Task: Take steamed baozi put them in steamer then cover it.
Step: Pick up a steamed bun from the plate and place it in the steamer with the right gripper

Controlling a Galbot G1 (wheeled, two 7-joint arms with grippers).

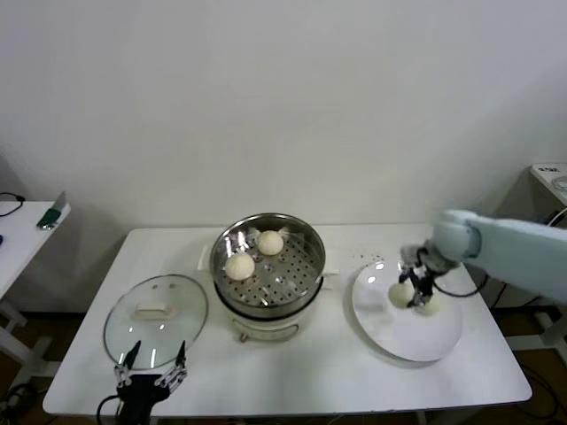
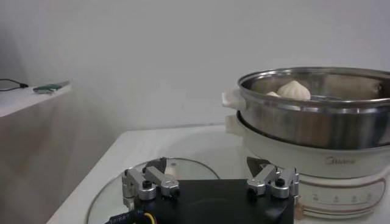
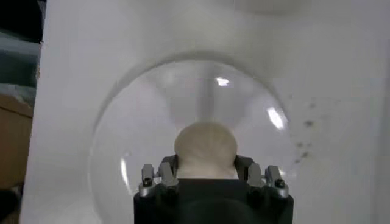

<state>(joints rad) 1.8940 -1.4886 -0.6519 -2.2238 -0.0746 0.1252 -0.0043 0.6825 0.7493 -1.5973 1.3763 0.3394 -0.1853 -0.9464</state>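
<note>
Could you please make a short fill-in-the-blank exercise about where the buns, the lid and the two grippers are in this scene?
1. The steamer already holds ___ baozi.
2. The right gripper is shut on a baozi over the white ___.
3. The glass cover lies on the ___, left of the steamer.
4. The left gripper, near the cover, is ___.

Missing words: two; plate; table; open

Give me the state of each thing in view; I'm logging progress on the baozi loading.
steamer: uncovered, holding two baozi.
cover: off the steamer, lying flat on the table to its left.
plate: on the table right of the steamer, one baozi on it.
right gripper: shut on another baozi above the plate.
left gripper: open, near the cover's front edge.
</note>
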